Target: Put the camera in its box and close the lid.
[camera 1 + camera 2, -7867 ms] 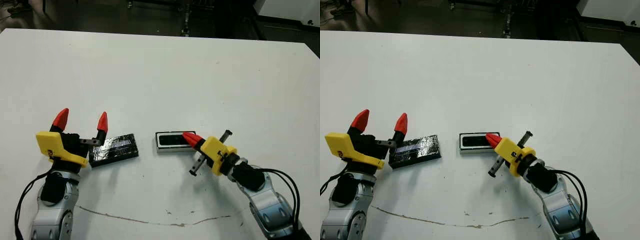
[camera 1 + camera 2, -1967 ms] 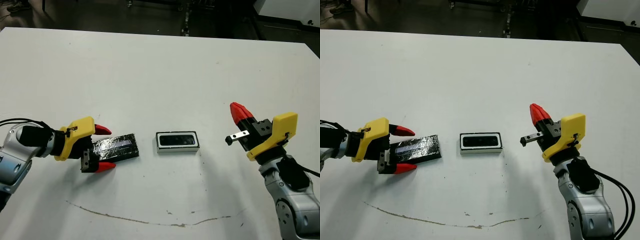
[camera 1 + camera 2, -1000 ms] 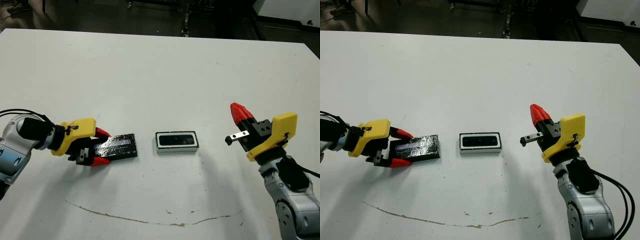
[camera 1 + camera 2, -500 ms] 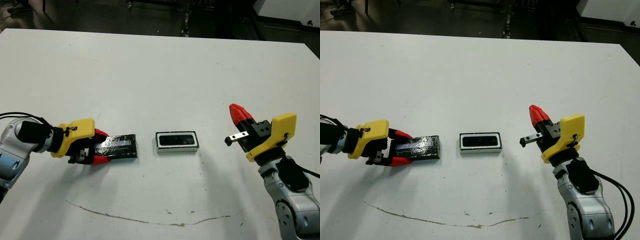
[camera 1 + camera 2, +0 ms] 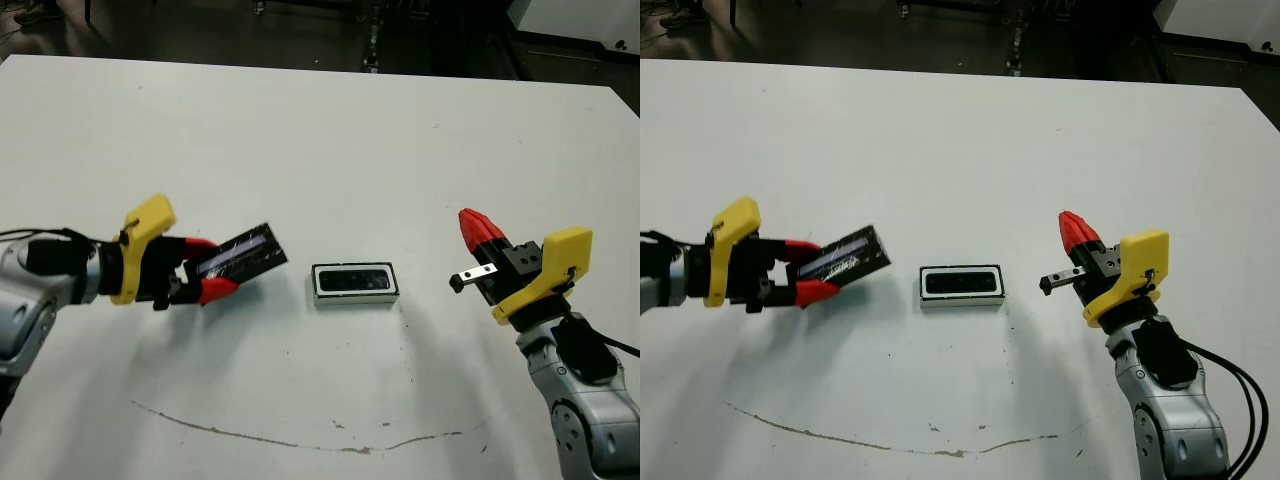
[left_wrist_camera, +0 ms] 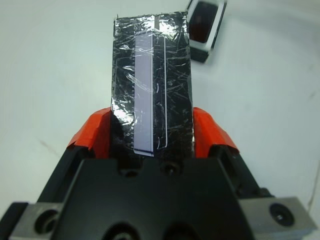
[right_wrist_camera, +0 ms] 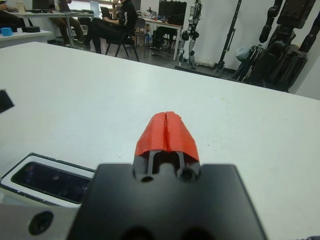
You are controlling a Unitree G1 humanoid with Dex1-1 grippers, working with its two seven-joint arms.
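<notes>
The lid (image 5: 240, 252), a glossy black panel with a pale strip, hangs tilted above the table, and my left gripper (image 5: 213, 266) is shut on its near end. In the left wrist view both red fingers (image 6: 97, 132) press the lid's (image 6: 150, 90) long sides. The box (image 5: 354, 284) lies flat to the right of the lid, uncovered, and the camera (image 5: 352, 279) rests inside it as a dark bar. My right gripper (image 5: 478, 228) is raised to the right of the box, shut on nothing, with its tips (image 7: 167, 131) pressed together.
A thin dark scuff line (image 5: 300, 440) runs across the table near its front edge. Beyond the far edge, the right wrist view shows seated people (image 7: 110, 25) and equipment stands (image 7: 280, 30).
My left gripper has lifted the lid off the table, tilting it up and carrying it slightly toward the box. The right arm has risen away from the box, which has not moved.
</notes>
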